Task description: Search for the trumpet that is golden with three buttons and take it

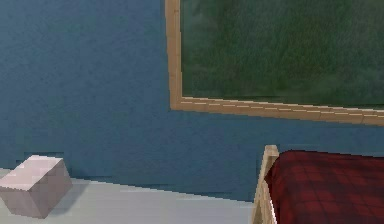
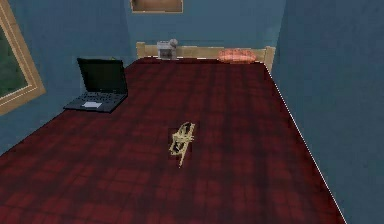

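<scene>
The golden trumpet (image 2: 182, 140) lies flat in the middle of the red plaid bed (image 2: 90, 170), well apart from the open laptop (image 2: 100, 82), so a short reach could nudge it away; the gripper's state I cannot tell.

We see both views in dim, even light. In the forward view the blue wall (image 1: 90, 90) is flatly lit, and the window (image 1: 280, 45) pane is darker than the wall. The pale box (image 1: 35, 185) has a lighter top and a greyer front, so light probably falls from above. In the arm side view the plaid bedcover (image 2: 210, 165) reads dark; the golden trumpet (image 2: 183, 140) and the pillow (image 2: 238, 56) are its brightest patches. The window frame (image 2: 30, 60) leans near the left side.
</scene>
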Controlling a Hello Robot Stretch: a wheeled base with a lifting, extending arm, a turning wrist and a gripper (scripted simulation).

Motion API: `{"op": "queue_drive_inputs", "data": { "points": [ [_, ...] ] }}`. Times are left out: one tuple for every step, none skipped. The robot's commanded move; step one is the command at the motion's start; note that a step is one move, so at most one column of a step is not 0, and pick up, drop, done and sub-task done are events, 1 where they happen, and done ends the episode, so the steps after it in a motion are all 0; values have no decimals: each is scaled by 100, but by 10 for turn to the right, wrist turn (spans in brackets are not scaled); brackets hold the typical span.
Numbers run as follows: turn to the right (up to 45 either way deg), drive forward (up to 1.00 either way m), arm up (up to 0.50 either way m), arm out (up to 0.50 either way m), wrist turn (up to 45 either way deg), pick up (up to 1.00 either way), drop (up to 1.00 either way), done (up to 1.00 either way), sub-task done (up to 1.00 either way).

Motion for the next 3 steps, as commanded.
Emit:
{"op": "queue_drive_inputs", "data": {
  "points": [
    [0,0,36,0,0,0,0,0,0],
    [0,0,0,34,0,0,0,0,0],
    [0,0,0,0,450,0,0,0,0]
  ]
}}
